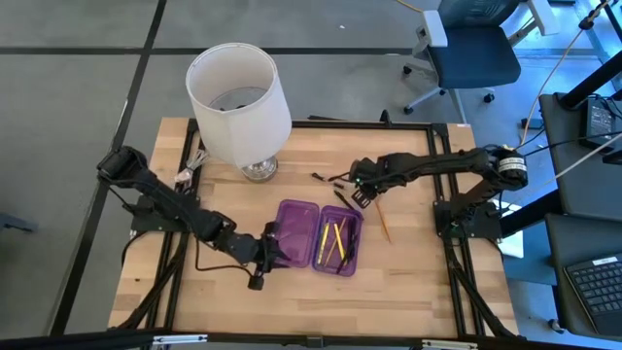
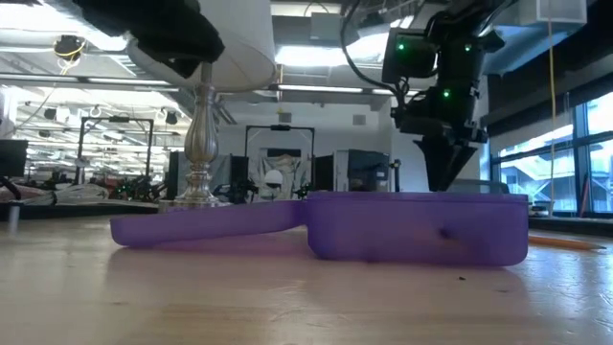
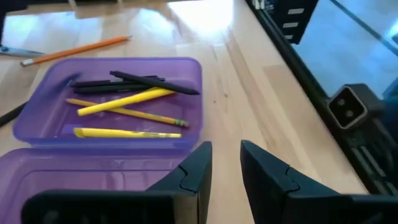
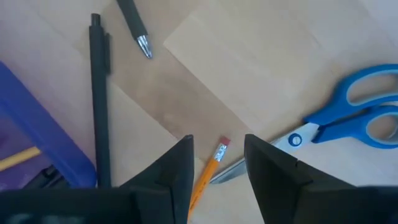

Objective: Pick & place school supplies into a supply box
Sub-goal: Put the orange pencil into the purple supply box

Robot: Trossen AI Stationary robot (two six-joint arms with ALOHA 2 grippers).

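Note:
The purple supply box [image 1: 319,236] lies open on the table. Its right half [image 3: 124,124] holds several yellow and black pens and pencils [image 3: 130,102]; its left half [image 3: 93,180] shows nothing inside. My left gripper [image 3: 225,165] hovers above the left half's near corner, slightly open with only bare table between the fingers. My right gripper [image 4: 217,168] points steeply down, open, beyond the box's far right corner. Between its fingers lie the eraser end of an orange pencil [image 4: 208,171] and the blade tip of the blue-handled scissors [image 4: 348,118]. Two black pens [image 4: 99,99] [image 4: 134,28] lie beside them. My left gripper is well above the rim of the box's left half [image 3: 180,155]; no finger touches it.
A lamp with a white shade [image 1: 238,105] and a silver foot [image 1: 259,168] stands at the far left of the table, just beyond the box. Bare wood lies to the right of the box and along the near edge. The table frame's black rails [image 1: 447,243] run close by.

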